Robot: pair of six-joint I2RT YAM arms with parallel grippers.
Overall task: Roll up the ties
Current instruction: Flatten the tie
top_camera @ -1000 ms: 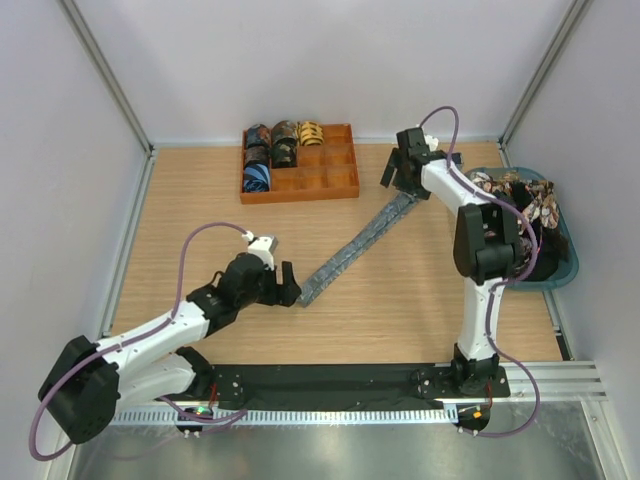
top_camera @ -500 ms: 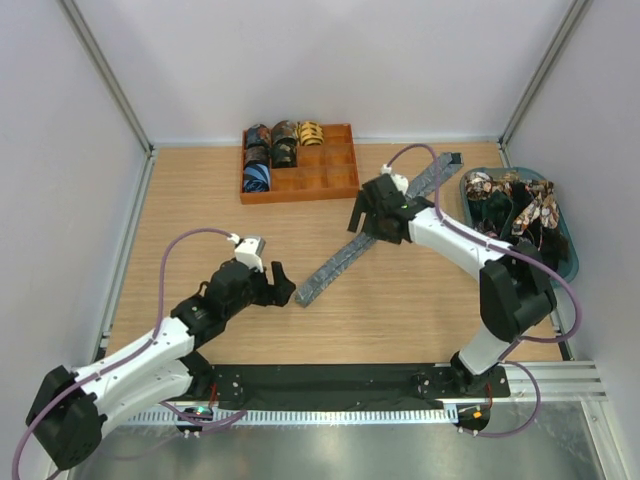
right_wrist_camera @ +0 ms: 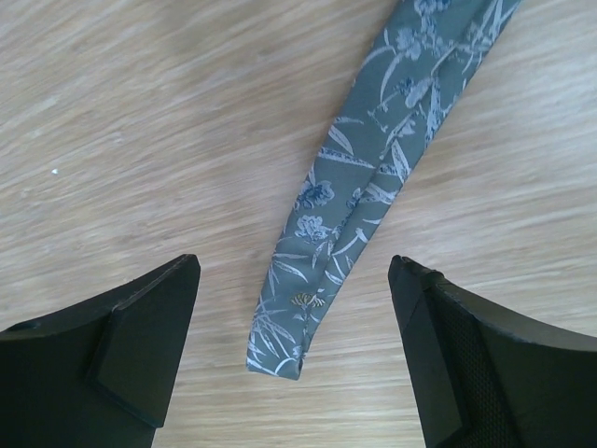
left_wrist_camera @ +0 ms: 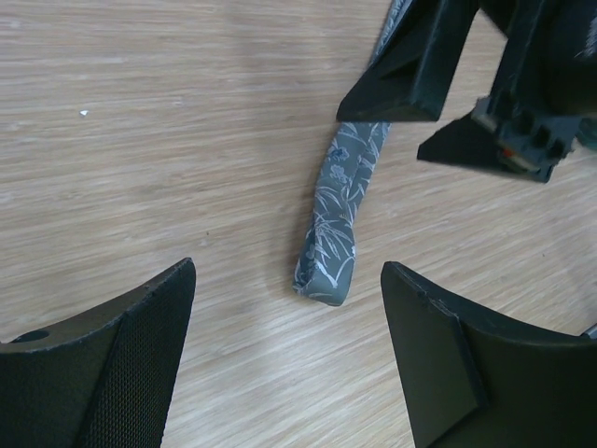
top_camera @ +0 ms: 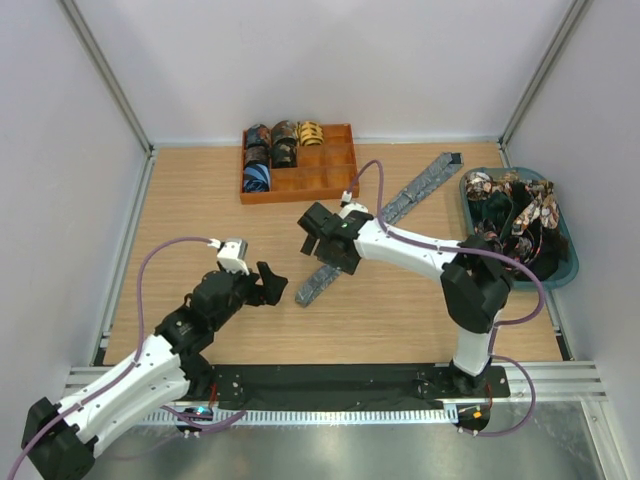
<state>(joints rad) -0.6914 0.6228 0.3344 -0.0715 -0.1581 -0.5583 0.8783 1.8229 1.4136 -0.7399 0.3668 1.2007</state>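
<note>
Tie on the table: the grey-blue tie [top_camera: 415, 190] lay flat and unrolled on the wooden table [top_camera: 200, 220], a long diagonal strip. Its narrow end lay near the middle of the table and its far end reached up close to the bin [top_camera: 568, 268] on the right.

Pattern: pale leaves and small flowers on grey-blue cloth, plain to see from both wrist cameras.

Right gripper: the right gripper [top_camera: 320, 243] hung over the narrow part of the tie with its fingers spread wide. One finger stood on either side of the strip, and nothing was pinched between them. From its own camera the tie's tip lay between the two fingers; I could not tell whether they touched the table.

Left gripper: the left gripper [top_camera: 274, 285] sat just left of the tie's narrow tip, apart from it. It too was spread wide and held nothing. Its camera looked along the tie, with the tip lying between its fingers.

Tray: an orange compartment tray [top_camera: 345, 186] stood at the back of the table, with rolled ties [top_camera: 270, 150] filling its left compartments.

Bin: a teal bin at the right edge, heaped with loose ties [top_camera: 510, 195] in a tangle.
</note>
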